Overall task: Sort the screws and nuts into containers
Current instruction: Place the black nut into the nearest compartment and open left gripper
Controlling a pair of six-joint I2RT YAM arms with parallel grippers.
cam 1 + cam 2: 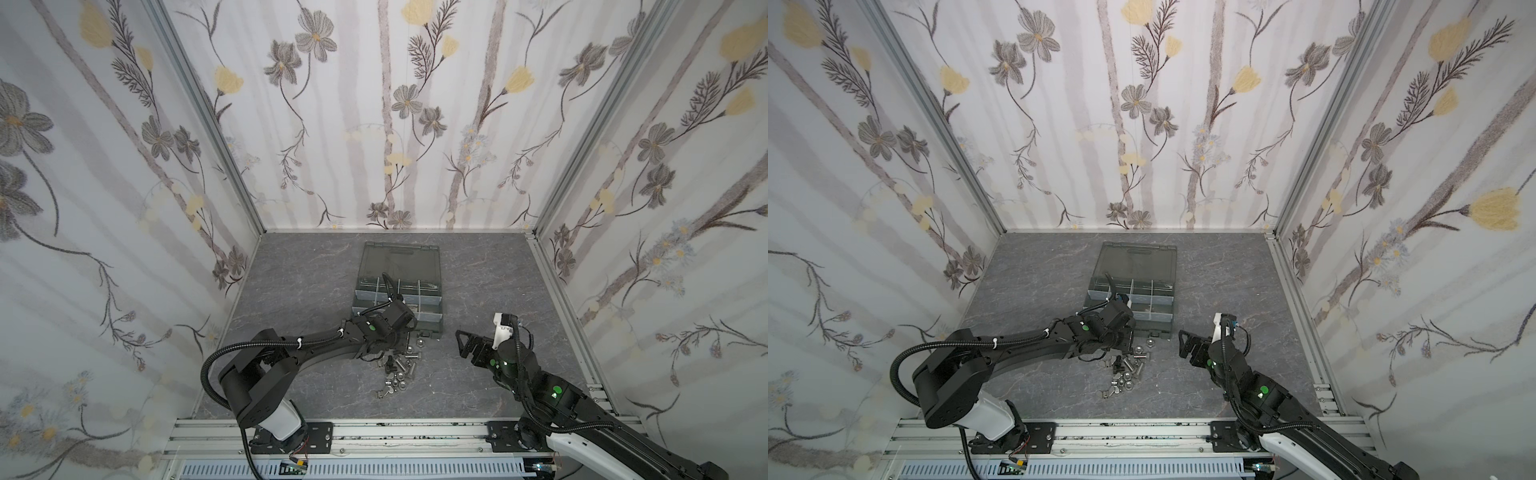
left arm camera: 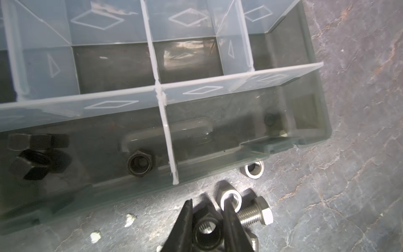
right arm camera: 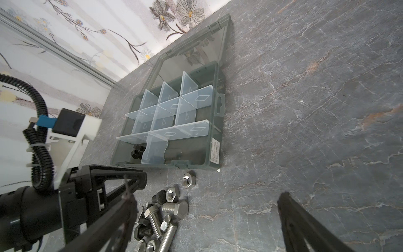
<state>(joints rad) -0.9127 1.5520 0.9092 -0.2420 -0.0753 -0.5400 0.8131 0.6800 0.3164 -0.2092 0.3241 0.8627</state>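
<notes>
Left claw [image 2: 207, 204] is pinching a black nut [image 2: 207, 232] just in front of the open case [image 2: 322, 122]. Right claw [image 1: 460, 344] is hovering over the desk [image 1: 311, 282], fingers spread wide and holding nothing. Loose screws [image 3: 156, 220] and nuts [image 3: 189, 179] are lying heaped beside the case. Three more black nuts are sitting in a front compartment.

Grey-and-yellow floral wallpaper [image 1: 395, 104] covers left, far and right walls [image 1: 104, 208]. The floor [image 1: 299, 291] is dark grey, marble-veined. Rails [image 1: 374, 436], perhaps aluminium, line the near edge.
</notes>
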